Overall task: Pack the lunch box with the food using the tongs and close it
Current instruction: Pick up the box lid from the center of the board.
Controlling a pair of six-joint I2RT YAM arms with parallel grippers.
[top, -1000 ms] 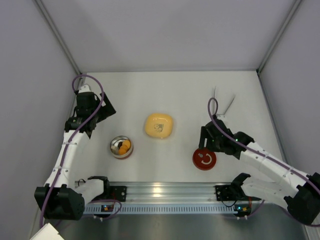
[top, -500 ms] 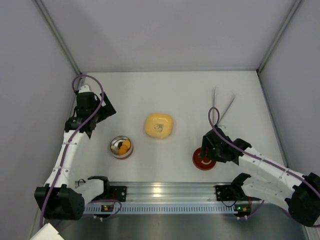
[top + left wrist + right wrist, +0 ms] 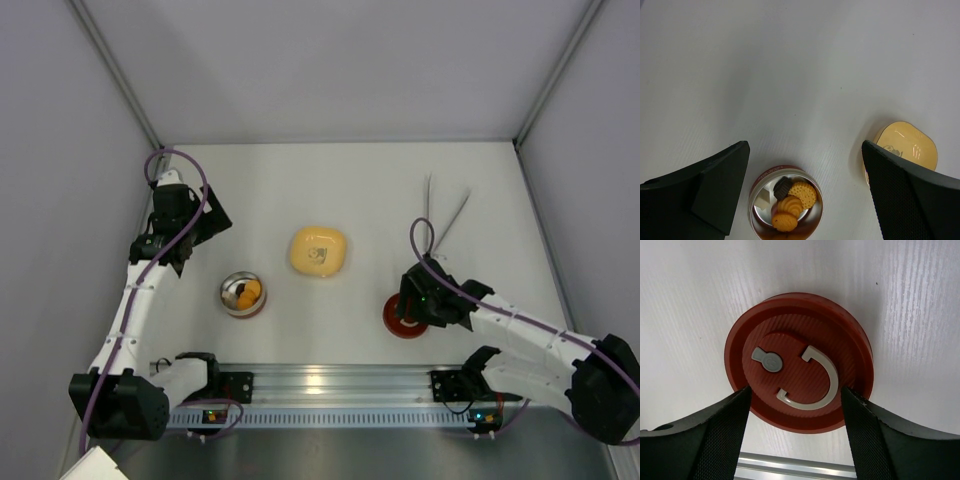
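Note:
The lunch box point(image 3: 243, 295) is a small silver tin with a red band point(image 3: 758, 181), standing open at the left front. The food point(image 3: 790, 200) lies inside it: orange biscuits and one dark brown piece. My left gripper point(image 3: 195, 238) hangs open well above and behind the tin, and its fingers point(image 3: 720, 185) frame the tin from afar. The tongs point(image 3: 440, 212) lie alone at the back right. My right gripper point(image 3: 410, 312) is low over a flat red disc point(image 3: 800, 370) with a white mark. It is open, its fingers point(image 3: 725, 435) flanking the disc's near part.
A yellow rounded-square dish point(image 3: 318, 250) sits mid-table between the tin and the red disc point(image 3: 391, 318). A metal rail point(image 3: 320, 380) runs along the front edge just below the disc. Grey walls close in the left, right and back.
My right gripper has moved forward and down over the red disc, now covering most of it from above. The left arm, the tin and the tongs have not moved.

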